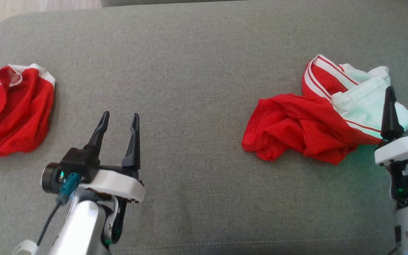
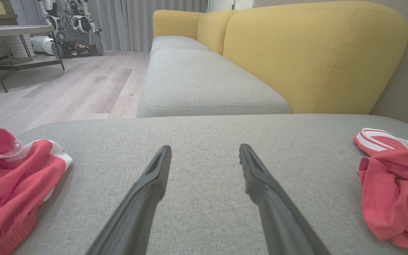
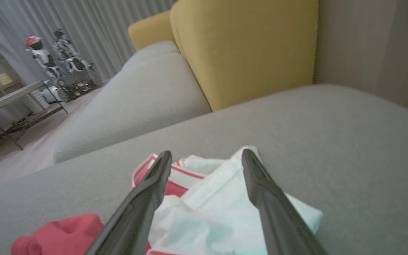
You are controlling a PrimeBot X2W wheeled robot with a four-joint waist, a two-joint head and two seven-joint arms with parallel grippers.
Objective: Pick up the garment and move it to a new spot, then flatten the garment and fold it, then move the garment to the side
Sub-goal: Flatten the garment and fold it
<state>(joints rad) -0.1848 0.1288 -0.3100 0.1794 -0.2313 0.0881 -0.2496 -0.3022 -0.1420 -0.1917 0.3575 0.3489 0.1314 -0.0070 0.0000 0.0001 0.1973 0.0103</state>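
A crumpled red garment with a white, red-striped part lies on the right of the grey cushion. My right gripper hovers over its white end, open, with nothing between the fingers. In the right wrist view the open gripper frames the white cloth from above. My left gripper stands open over bare cushion at the lower left, apart from any cloth. The left wrist view shows that gripper with the garment at the right edge.
A second crumpled red garment with white trim lies at the cushion's left edge, also at the left in the left wrist view. A yellow sofa back rises beyond the cushion. Wooden floor and a table lie farther off.
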